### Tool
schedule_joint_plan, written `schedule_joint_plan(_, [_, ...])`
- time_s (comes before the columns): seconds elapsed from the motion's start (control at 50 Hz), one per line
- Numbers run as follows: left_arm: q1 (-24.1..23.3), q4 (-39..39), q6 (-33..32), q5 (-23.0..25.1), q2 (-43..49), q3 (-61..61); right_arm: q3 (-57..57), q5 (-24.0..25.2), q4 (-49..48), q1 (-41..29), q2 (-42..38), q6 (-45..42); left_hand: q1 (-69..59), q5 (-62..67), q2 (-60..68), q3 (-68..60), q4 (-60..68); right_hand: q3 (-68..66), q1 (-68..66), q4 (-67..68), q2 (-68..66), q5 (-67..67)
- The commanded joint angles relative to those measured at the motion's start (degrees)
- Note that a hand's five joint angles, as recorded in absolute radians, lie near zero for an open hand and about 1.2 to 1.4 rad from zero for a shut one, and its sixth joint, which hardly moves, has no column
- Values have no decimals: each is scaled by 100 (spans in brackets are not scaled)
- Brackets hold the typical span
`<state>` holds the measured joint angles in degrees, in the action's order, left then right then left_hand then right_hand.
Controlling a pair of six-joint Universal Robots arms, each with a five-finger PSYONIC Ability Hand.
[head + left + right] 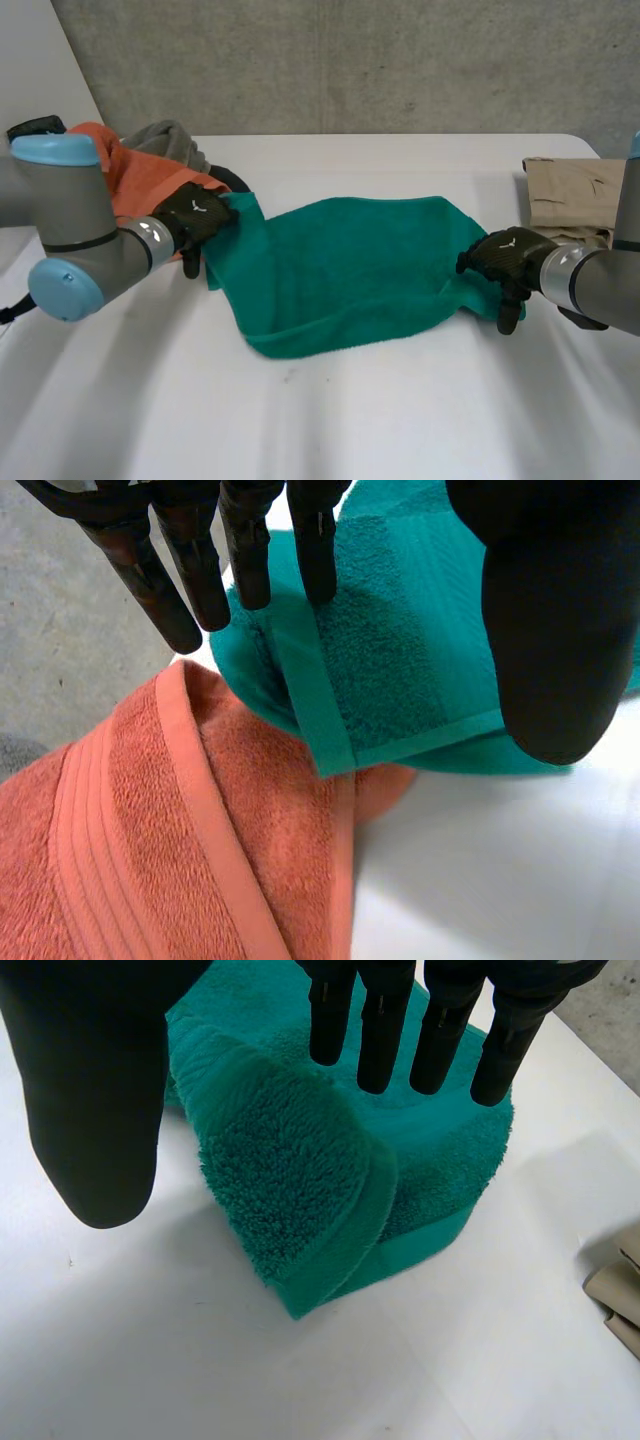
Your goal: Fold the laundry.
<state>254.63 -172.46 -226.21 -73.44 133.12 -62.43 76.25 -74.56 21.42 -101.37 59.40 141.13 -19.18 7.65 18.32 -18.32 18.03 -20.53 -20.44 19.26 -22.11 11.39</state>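
Right, from the head view I have the green towel (350, 265) spread across the middle of the white table (350, 430). It lies open but rumpled, its near edge curled up on itself. My left hand (195, 218) sits at its left corner and my right hand (505, 255) at its right corner, and the cloth draws toward each of them. An orange towel (125, 175), a grey cloth (170, 135) and a black piece are heaped at the left behind the left arm. A beige garment (570, 185) lies at the far right and looks already folded.

On the left wrist view, the fingers (245, 550) are straight with their tips at the green towel (400, 660), just inside its hemmed corner. The thumb (555, 620) stands apart on the other side. The corner lies flat in the gap, overlapping the orange towel (150, 830). I read this hand as spread, not clamped.

On the right wrist view, it is much the same. The fingers (380, 1030) are straight over the towel (290, 1180), the thumb (95, 1090) is well clear, and a doubled-over flap of the corner lies between them. So this hand is apart too.

I judge the job is early. One piece looks finished, no fold is made in the green towel, and the three in the heap are waiting.
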Motion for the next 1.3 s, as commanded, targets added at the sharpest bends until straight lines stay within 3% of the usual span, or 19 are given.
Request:
schedule_joint_plan(0.02, [-212,-235,-81,-118,433,424,206,2,-217,-6,98,99,-196,349,282,-282,311,-461,-470,588,-303,375])
schedule_joint_plan(0.2, [-396,11,-274,-461,1119,1224,382,29,-410,73,124,108,-902,1055,988,-988,1017,-461,-470,588,-303,375])
schedule_joint_plan(0.26, [-449,64,-354,-522,1242,1400,417,46,-410,108,124,99,-1993,2146,2079,-2079,2108,-461,-470,588,-303,375])
schedule_joint_plan(0.34, [-475,46,-354,-549,1313,1585,443,64,-428,161,116,99,-4715,4868,4801,-4801,4830,-461,-470,588,-303,375])
schedule_joint_plan(0.36, [-493,29,-354,-558,1347,1664,443,64,-454,187,107,108,-6037,6190,6123,-6123,6152,-461,-470,588,-303,375])
schedule_joint_plan(0.58, [-440,318,-143,-1041,452,1147,49,81,-305,284,124,371,-6082,6235,6168,-6168,6197,-176,-184,302,-17,89])
schedule_joint_plan(0.74, [-361,608,-46,-1129,-813,-136,-865,178,722,293,-165,433,-6082,6235,6168,-6168,6197,-360,-369,486,-202,274])
schedule_joint_plan(0.88, [-352,846,42,-1524,-1763,-1121,-1367,161,2041,187,-535,477,-6082,6235,6168,-6168,6197,-645,-654,772,-487,559])
schedule_joint_plan(0.96, [-317,863,270,-1586,-2106,-1394,-1157,143,1665,82,-658,538,-6082,6235,6168,-6168,6197,-1234,-1243,1360,-1076,1148])
schedule_joint_plan(1.04, [-230,933,665,-1604,-2361,-1517,-831,-58,743,3,-772,486,-6082,6235,6168,-6168,6197,-2692,-2701,2818,-2534,2606])
schedule_joint_plan(1.06, [-177,986,840,-1612,-2457,-1543,-779,-224,445,20,-737,503,-6082,6235,6168,-6168,6197,-5430,-5438,5556,-5271,5343])
schedule_joint_plan(1.08, [-159,1021,920,-1612,-2510,-1561,-735,-322,338,29,-693,521,-6082,6235,6168,-6168,6197,-5942,-5951,6068,-5784,5856])
schedule_joint_plan(1.18, [-1,1504,1237,-1569,-2879,-1675,-375,-455,126,257,140,670,-6082,6235,6168,-6168,6197,-5947,-5956,6074,-5789,5861])
schedule_joint_plan(1.3, [166,2506,1211,-1393,-3485,-1983,-233,220,589,1020,1380,259,-6082,6235,6168,-6168,6197,-5947,-5956,6074,-5789,5861])
